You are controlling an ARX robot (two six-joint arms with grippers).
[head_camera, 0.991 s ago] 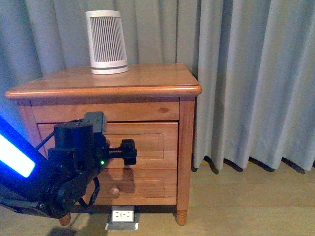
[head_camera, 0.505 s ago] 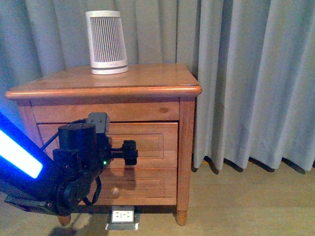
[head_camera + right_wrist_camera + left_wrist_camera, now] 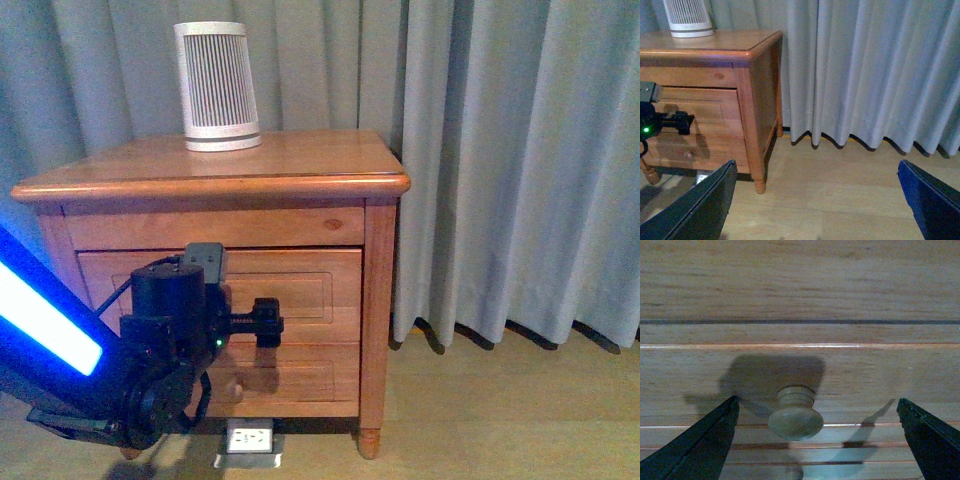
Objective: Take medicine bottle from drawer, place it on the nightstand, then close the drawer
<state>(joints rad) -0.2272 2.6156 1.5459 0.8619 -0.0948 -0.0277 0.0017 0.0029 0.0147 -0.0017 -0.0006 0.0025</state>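
The orange-brown nightstand (image 3: 300, 185) stands against the curtain, and its upper drawer (image 3: 320, 290) is shut. My left gripper (image 3: 266, 322) is open and sits close in front of that drawer's front. In the left wrist view its fingers (image 3: 700, 440) stand wide apart on either side of a round wooden knob (image 3: 796, 417) without touching it. The medicine bottle is hidden from every view. My right gripper (image 3: 815, 210) is open and empty over the floor, to the right of the nightstand (image 3: 740, 52).
A large white-grey ribbed device (image 3: 216, 85) stands on the nightstand's top at the back left. The lower drawer (image 3: 310, 375) is shut. Grey curtains (image 3: 500, 150) hang behind and to the right. A white floor socket (image 3: 250, 438) lies under the nightstand.
My left arm has sunk a little and shifted slightly right, and its gripper now sits lower on the drawer front. The drawers stay shut.
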